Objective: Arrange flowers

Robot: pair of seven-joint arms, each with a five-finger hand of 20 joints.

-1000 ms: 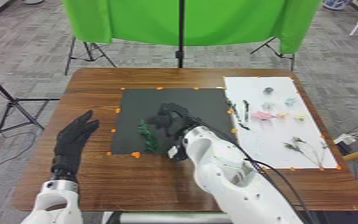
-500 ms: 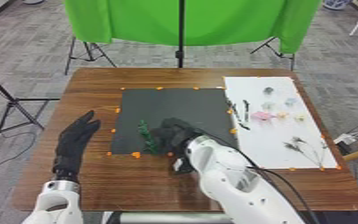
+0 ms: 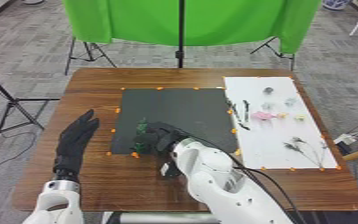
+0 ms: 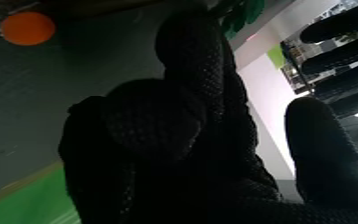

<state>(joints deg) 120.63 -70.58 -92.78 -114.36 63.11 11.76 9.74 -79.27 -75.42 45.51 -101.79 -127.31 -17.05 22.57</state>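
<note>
On the dark mat (image 3: pixel 180 102), a green leafy sprig (image 3: pixel 142 131) lies near the lower left. My right hand (image 3: pixel 161 134) is low against the sprig's right side. In the right wrist view, my right hand (image 4: pixel 193 120) has one finger extended toward green leaves (image 4: pixel 245 15), other fingers loosely bent and its thumb standing apart; it is nearly closed. My left hand (image 3: pixel 74 137) rests left of the mat in the head view, fingers straight. Its spread fingers, part of the left hand (image 4: pixel 340 56), appear farther off in the wrist view.
A white sheet (image 3: pixel 246 85) at the right bears dark green sprigs (image 3: pixel 245 111), a pink flower (image 3: pixel 262 115), small pale and yellow blooms, and thin dried stems (image 3: pixel 305 150). Orange markers (image 3: pixel 135 155) line the mat and sheet edges.
My right hand has moved left and toward the near edge, up to the sprig. The sprig's lower part has shifted left. The left hand has hardly moved.
</note>
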